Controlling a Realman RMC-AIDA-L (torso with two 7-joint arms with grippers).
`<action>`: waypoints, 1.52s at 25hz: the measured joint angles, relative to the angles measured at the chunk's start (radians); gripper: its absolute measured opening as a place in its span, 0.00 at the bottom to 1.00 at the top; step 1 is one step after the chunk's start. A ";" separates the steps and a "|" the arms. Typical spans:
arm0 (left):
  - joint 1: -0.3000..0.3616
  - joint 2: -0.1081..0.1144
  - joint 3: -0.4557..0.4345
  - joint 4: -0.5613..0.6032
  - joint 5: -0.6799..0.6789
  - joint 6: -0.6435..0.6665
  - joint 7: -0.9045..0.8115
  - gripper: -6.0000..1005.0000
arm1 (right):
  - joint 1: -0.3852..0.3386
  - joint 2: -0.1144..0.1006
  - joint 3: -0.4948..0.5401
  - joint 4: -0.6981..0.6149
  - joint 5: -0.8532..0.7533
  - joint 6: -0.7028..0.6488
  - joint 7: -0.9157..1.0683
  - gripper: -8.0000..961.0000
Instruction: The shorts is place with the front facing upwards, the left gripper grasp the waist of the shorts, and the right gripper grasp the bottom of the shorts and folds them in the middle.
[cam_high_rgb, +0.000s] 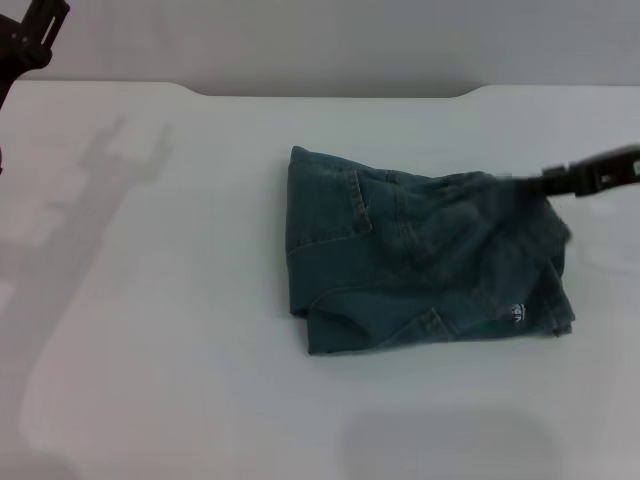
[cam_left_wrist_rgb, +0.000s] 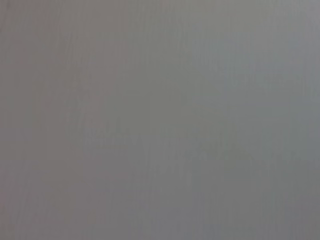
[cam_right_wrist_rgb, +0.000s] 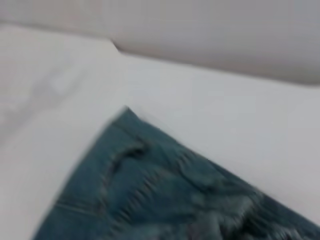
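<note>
While we look down from the head camera:
Shorts (cam_high_rgb: 425, 262): we see them folded, lying right of centre on the white table (cam_high_rgb: 150, 300).
Right gripper (cam_high_rgb: 590, 177): above their right edge; we cannot tell its opening.
Left gripper (cam_high_rgb: 30, 35): raised far left, grip unclear.

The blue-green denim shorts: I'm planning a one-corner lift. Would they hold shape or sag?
The blue-green denim shorts would probably sag: they lie folded and rumpled in soft creases. Likely not slippery to pinch, given thick seams. They look light enough to drag across the white table.
</note>
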 joint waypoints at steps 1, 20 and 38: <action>0.000 0.000 0.000 0.000 0.000 0.000 -0.001 0.67 | -0.009 -0.001 0.000 -0.018 0.027 -0.008 -0.003 0.52; 0.006 0.001 0.008 0.000 0.007 -0.004 -0.012 0.67 | -0.271 0.032 0.192 0.145 0.875 0.227 -0.900 0.52; 0.003 -0.002 0.000 -0.016 -0.006 -0.053 -0.007 0.67 | -0.219 0.036 0.211 0.782 1.938 0.052 -1.963 0.52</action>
